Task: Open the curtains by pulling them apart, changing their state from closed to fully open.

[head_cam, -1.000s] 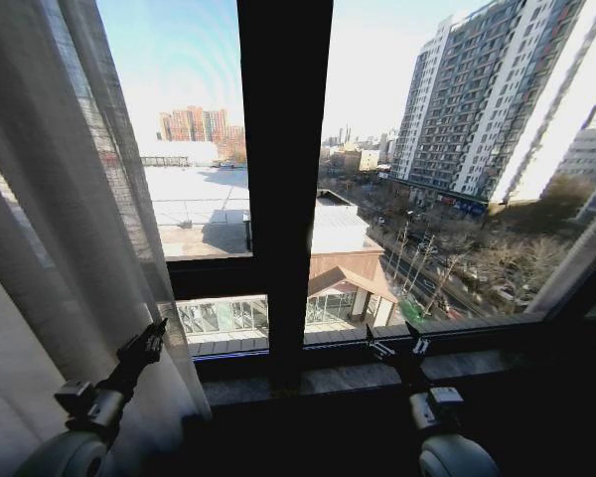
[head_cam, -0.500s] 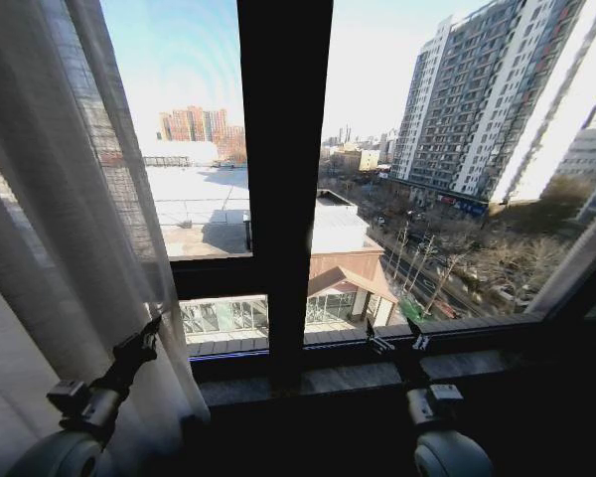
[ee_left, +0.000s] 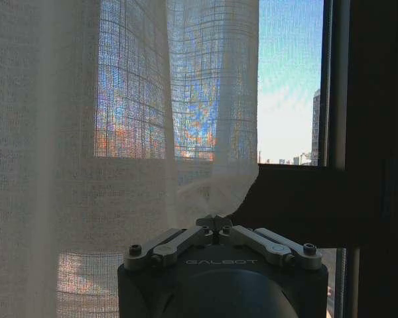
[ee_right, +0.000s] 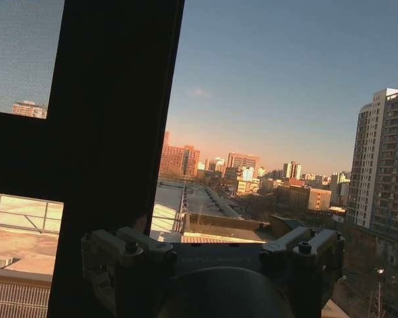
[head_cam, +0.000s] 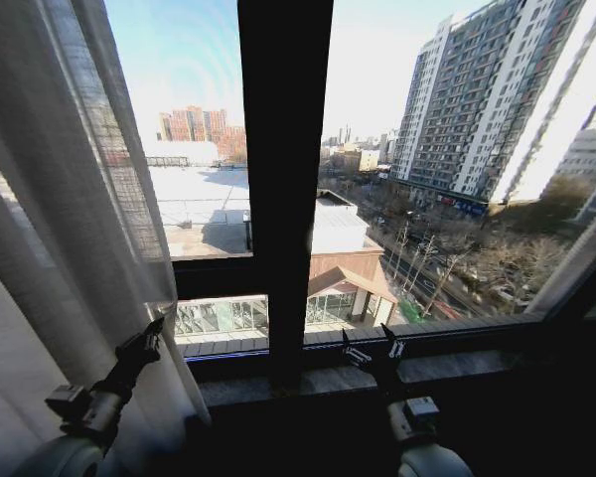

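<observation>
Curtains [head_cam: 70, 199] bunched left, upper part cut off; left gripper [head_cam: 151, 331] closed against them

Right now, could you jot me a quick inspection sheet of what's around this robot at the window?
Surface: window sill, bare stone ledge.
Job's things: left curtain gathered at the left; right curtain a strip at the right edge; glass between uncovered.
Clutter: nothing seen.
Grippers: left gripper fingers shut on the left curtain's edge; right gripper fingers open, above the sill.
Cables: nothing seen.
Surroundings: dark window frame; city buildings outside.
</observation>
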